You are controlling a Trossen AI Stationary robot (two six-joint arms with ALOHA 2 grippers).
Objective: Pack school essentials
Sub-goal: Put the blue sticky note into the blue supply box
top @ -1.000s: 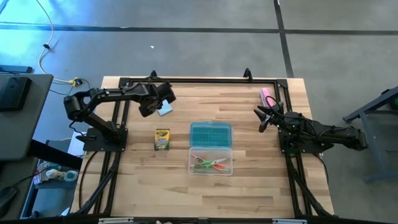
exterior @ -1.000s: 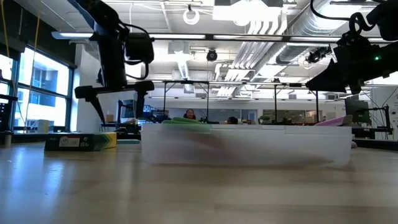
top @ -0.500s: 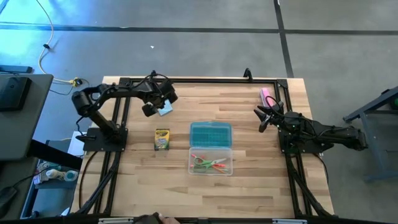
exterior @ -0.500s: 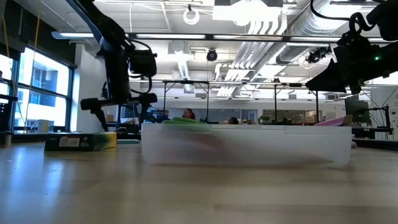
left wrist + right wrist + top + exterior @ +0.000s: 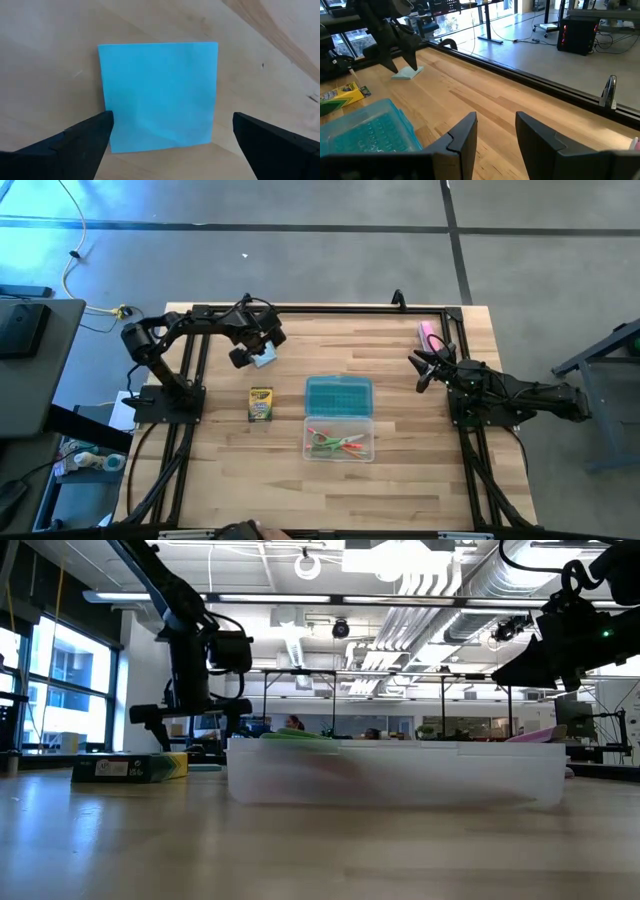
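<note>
On the table [image 5: 400, 470], the open case [image 5: 339, 418] sits mid-table with pens and scissors inside, the crayon box [image 5: 260, 404] just left of it. The left gripper [image 5: 170, 135] hangs over the blue pad [image 5: 159, 95] at the far left, fingers spread wide, straddling its near edge. To grip well, it should probably descend squarely until both fingertips flank the pad's sides, then close evenly so the thin pad doesn't slide. The right gripper [image 5: 495, 132] waits near the right edge, jaws apart, empty.
</note>
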